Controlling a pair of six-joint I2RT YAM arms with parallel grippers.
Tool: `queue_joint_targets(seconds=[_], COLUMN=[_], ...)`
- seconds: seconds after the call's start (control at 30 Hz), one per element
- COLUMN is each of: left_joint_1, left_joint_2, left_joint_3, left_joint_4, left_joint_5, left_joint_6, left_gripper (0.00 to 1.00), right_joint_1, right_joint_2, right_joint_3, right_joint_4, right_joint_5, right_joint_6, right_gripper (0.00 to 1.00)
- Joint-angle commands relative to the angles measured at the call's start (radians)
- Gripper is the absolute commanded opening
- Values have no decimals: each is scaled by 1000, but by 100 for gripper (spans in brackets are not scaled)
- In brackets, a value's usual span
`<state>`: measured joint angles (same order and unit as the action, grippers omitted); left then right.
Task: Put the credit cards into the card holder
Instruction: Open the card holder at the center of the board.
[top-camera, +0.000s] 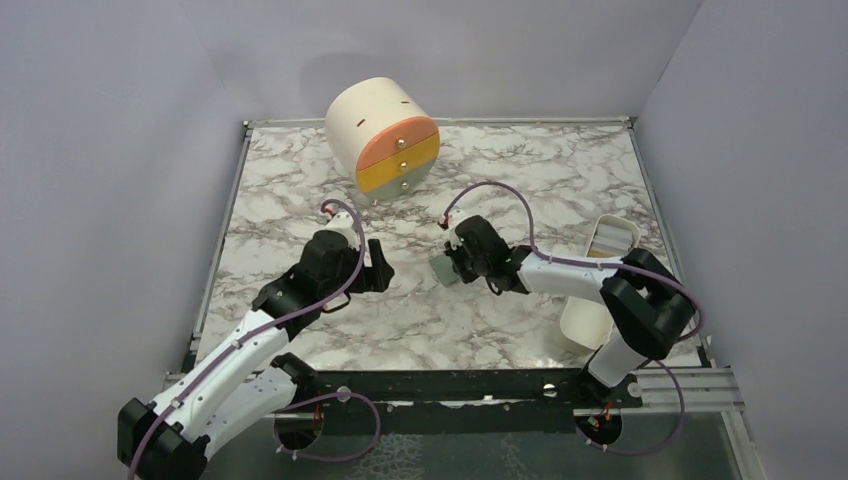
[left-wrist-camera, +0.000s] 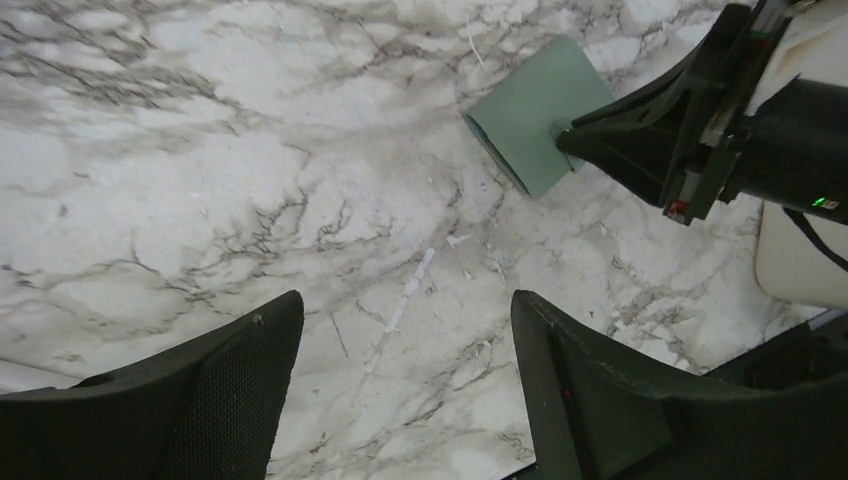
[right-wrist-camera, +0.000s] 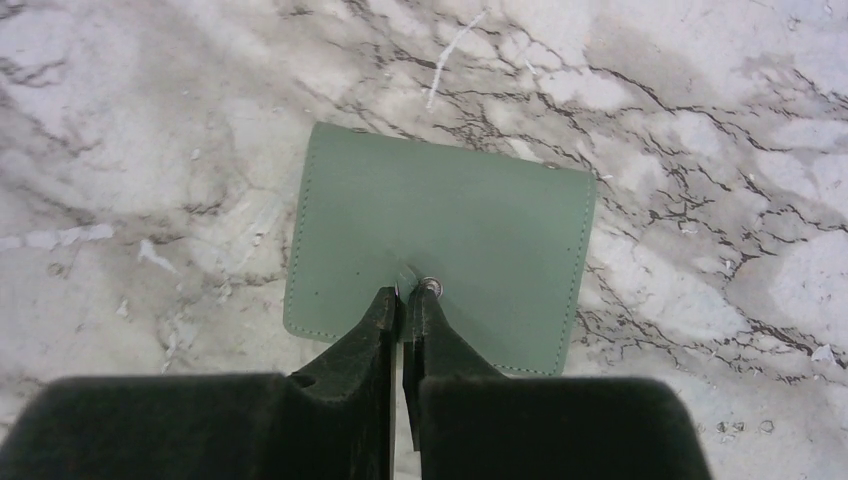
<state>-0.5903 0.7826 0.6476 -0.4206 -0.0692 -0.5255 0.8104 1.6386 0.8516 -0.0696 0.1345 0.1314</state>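
The card holder (top-camera: 443, 270) is a closed sage-green wallet near the middle of the marble table. It also shows in the left wrist view (left-wrist-camera: 530, 110) and the right wrist view (right-wrist-camera: 440, 220). My right gripper (right-wrist-camera: 410, 293) is shut, pinching the wallet's top flap beside its metal snap; in the top view, the right gripper (top-camera: 458, 266) sits at the wallet's right edge. My left gripper (top-camera: 377, 264) is open and empty, a short way left of the wallet, its jaws spread wide (left-wrist-camera: 405, 305) over bare marble. Credit cards show in the white tray at the right in the top view.
A cream cylinder (top-camera: 378, 128) with orange, yellow and grey drawers stands at the back centre. A long white tray (top-camera: 608, 242) lies at the right edge, partly under my right arm. Raised rails border the table.
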Motion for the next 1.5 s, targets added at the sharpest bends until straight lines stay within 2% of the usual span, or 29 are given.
queue_joint_targets(seconds=[0.0, 0.33, 0.57, 0.73, 0.83, 0.93, 1.03, 1.1, 1.27, 1.47], left_joint_1=[7, 106, 107, 107, 107, 107, 107, 107, 106, 106], left_joint_2=[46, 145, 182, 184, 192, 230, 273, 309, 409, 473], left_joint_3=[-57, -91, -111, -163, -205, -208, -212, -218, -226, -225], left_joint_4=[87, 179, 254, 324, 392, 386, 399, 419, 503, 578], left_joint_5=[181, 360, 469, 483, 480, 437, 424, 429, 483, 520], left_joint_6=[-119, -131, -115, -136, -158, -174, -190, -204, -242, -256], left_gripper=[77, 74, 74, 74, 74, 72, 72, 71, 68, 65], right_joint_1=[4, 4, 4, 3, 4, 4, 4, 3, 4, 4], right_joint_2=[-104, -273, -296, -291, -277, -283, -322, -351, -383, -427], right_joint_3=[-44, -177, -208, -227, -225, -253, -318, -353, -460, -552], right_joint_4=[117, 318, 409, 497, 498, 525, 579, 586, 666, 703], right_joint_5=[-139, -467, -546, -581, -566, -548, -462, -374, -369, -276], right_joint_6=[-76, -167, -223, -222, -213, -194, -146, -71, 13, 86], right_gripper=[1, 2, 1, 1, 1, 2, 1, 2, 2, 2])
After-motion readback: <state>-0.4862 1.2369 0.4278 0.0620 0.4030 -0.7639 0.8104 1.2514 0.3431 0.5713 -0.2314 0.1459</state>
